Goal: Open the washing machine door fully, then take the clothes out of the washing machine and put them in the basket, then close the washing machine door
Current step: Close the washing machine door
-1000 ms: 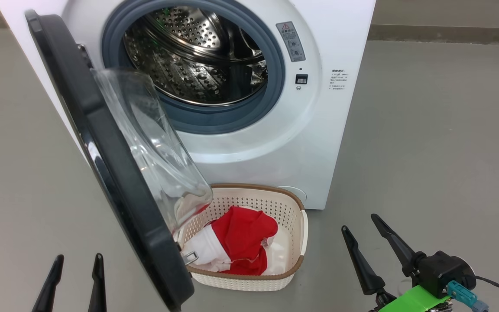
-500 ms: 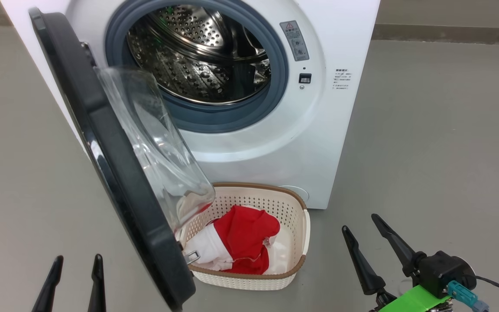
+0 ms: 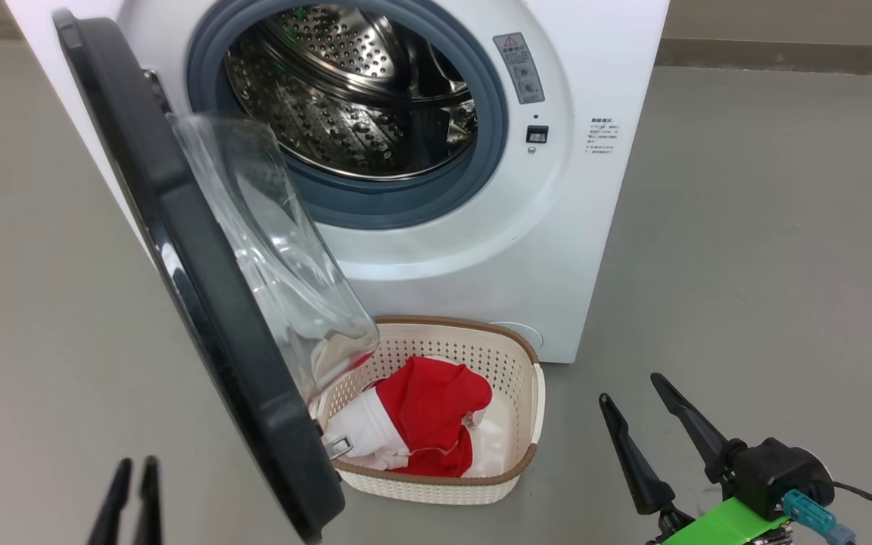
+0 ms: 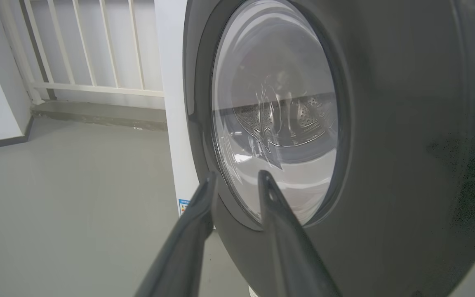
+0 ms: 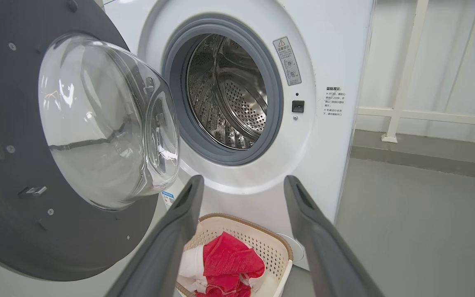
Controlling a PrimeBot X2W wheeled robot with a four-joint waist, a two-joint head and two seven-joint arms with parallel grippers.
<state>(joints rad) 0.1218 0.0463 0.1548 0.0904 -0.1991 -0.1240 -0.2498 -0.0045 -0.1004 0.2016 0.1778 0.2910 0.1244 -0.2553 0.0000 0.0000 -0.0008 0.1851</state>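
The washing machine [image 3: 481, 250] stands with its door [image 3: 201, 303] swung out to the left, the glass bowl facing the steel drum [image 3: 345, 98], where no fabric shows. The red and white clothes [image 3: 428, 416] lie in the cream basket [image 3: 512, 469] on the floor below the opening. Low at the left, outside the door, my left gripper [image 3: 138, 462] has its fingers close together with a narrow gap and nothing between them. In the left wrist view the left gripper [image 4: 237, 174] points at the door's outer face [image 4: 386, 123]. My right gripper [image 3: 630, 387] stands open right of the basket, holding nothing.
Grey floor [image 3: 746, 265] spreads to the right and left of the machine. A white railing [image 5: 406, 70] on a low kerb runs behind it, and the railing [image 4: 97, 41] continues on the other side. A black cable [image 3: 867, 499] trails from my right wrist.
My left gripper's fingers have drawn much closer together and sit slightly lower. The head camera has shifted a little. The right gripper, door and basket are as before.
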